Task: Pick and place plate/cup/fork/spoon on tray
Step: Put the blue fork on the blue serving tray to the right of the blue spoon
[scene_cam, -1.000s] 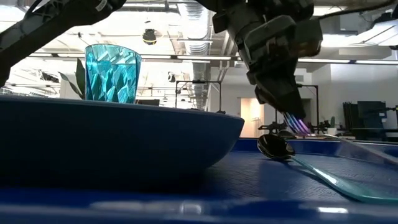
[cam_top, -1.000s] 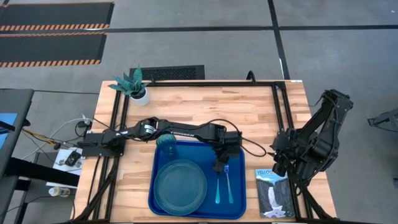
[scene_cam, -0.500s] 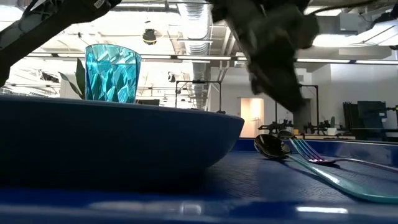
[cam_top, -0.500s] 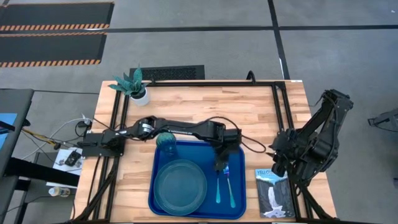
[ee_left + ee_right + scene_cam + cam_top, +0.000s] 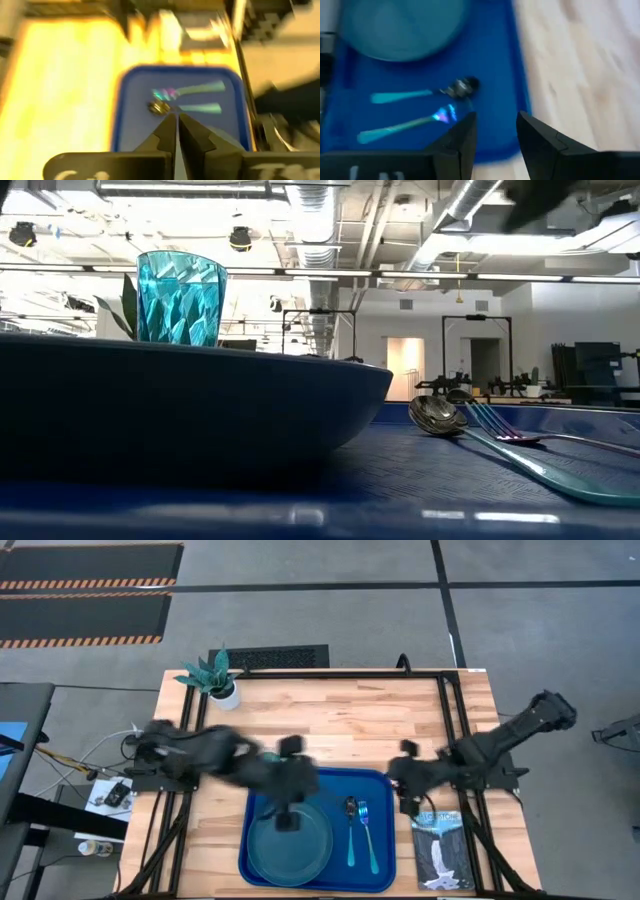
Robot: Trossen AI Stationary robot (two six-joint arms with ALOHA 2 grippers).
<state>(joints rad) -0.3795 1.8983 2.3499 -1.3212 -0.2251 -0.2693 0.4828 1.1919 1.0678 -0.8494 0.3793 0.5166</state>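
Now that the left gripper (image 5: 287, 823) has released the slim light-blue plastic fork (image 5: 366, 838) and moved over the round teal-blue plate (image 5: 290, 840), its fingers are shut and empty. On the large bright-blue rectangular tray (image 5: 315, 778), the fork lies just beside the dark-bowled spoon (image 5: 351, 833), so all four items seem placed. Beside the tray, the right gripper (image 5: 406, 802) stands open, holding nothing.

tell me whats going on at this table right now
A two-armed robot is setting a place on the blue tray. The plate, spoon and fork all lie on the tray, spoon and fork side by side beside the plate, and the cup stands behind the plate. The left gripper is shut, holds nothing and is over the plate. The right gripper is open and empty, at the tray's edge, next to a small book.
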